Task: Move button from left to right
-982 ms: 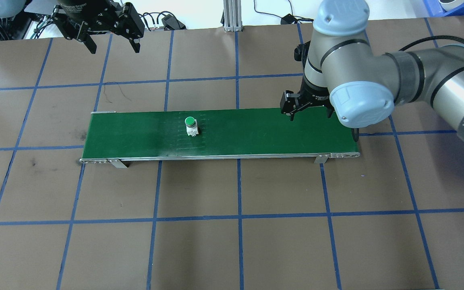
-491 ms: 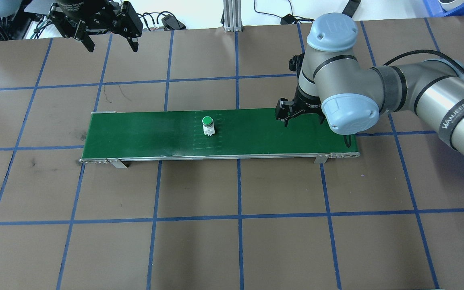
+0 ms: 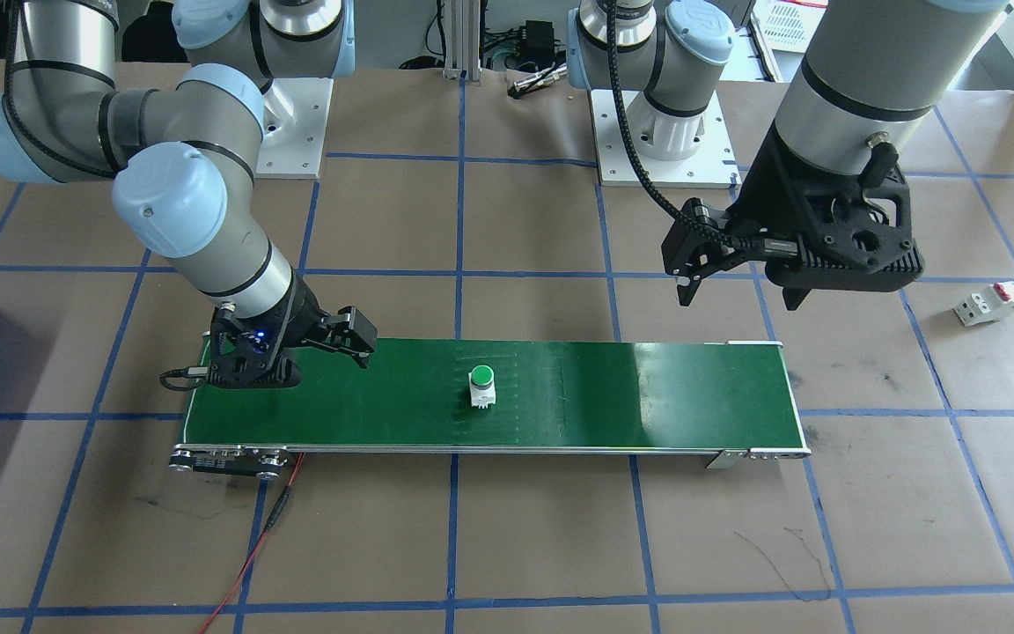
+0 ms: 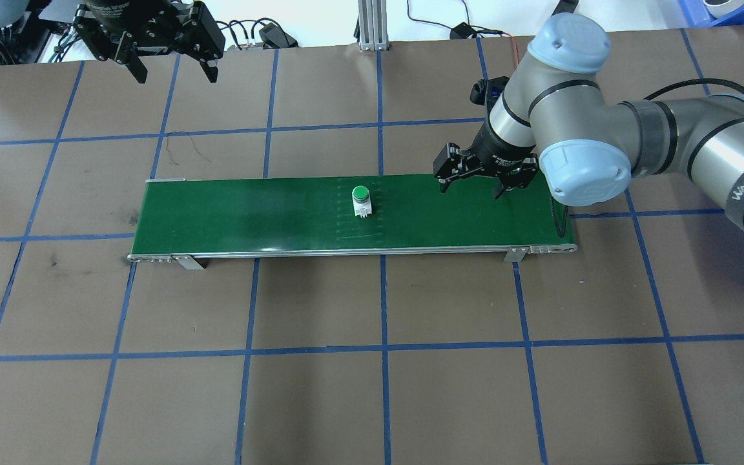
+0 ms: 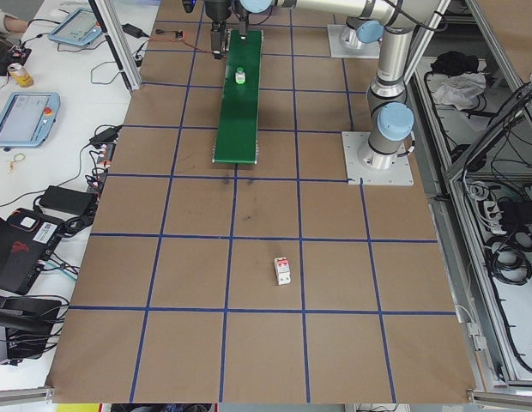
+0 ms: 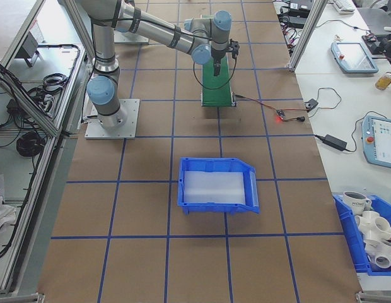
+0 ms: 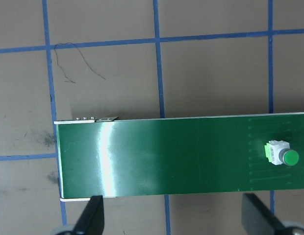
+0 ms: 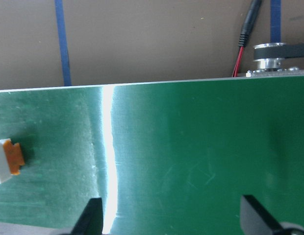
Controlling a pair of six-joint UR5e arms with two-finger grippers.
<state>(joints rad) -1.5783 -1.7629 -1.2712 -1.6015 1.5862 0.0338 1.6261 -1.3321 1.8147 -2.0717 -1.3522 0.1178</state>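
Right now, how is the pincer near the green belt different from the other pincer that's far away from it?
The right pincer hangs low over the green belt's right end, while the left pincer sits high, off past the belt's far left corner. The right pincer is nearer to the button than the left pincer is. Both are black, open and empty, touching nothing.
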